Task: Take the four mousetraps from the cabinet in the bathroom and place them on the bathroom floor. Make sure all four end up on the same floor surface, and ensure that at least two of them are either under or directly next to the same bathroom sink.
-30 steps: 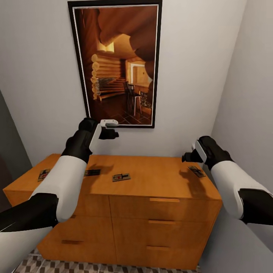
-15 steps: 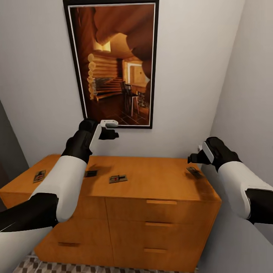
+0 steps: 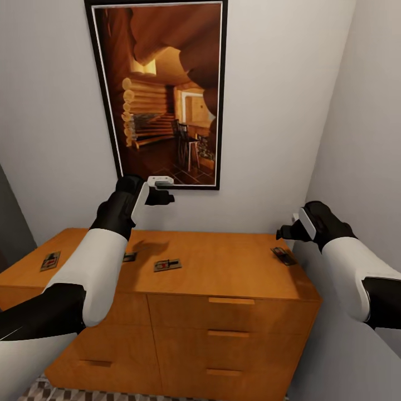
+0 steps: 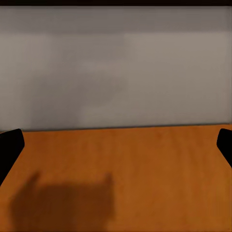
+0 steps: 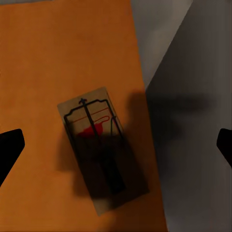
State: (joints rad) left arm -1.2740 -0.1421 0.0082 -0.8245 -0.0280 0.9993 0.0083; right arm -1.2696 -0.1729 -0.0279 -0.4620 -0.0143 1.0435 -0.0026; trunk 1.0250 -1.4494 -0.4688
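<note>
Four mousetraps lie flat on top of the orange-brown cabinet [image 3: 223, 278]: one [image 3: 50, 260] at its left end, one [image 3: 130, 257] partly behind my left forearm, one [image 3: 167, 265] near the middle, and one [image 3: 283, 255] at the right end by the side wall. My left gripper [image 3: 165, 189] hangs open high above the cabinet top, near the back wall; in the left wrist view its gap [image 4: 116, 145] frames bare wood. My right gripper [image 3: 285, 232] is open just above the right-end mousetrap [image 5: 99, 150], which lies between its fingertips [image 5: 9, 150] in the right wrist view.
A tall framed picture [image 3: 159, 94] hangs on the back wall above the cabinet. A grey side wall [image 3: 362, 167] stands close on the right, next to my right arm. The drawers have flat wooden handles [image 3: 231, 301]. A strip of patterned bathroom floor [image 3: 39, 390] shows at the cabinet's base.
The camera has shifted, so picture and cabinet sit further left in the view. My right gripper has moved slightly right, over the right-end mousetrap. The left arm keeps its pose.
</note>
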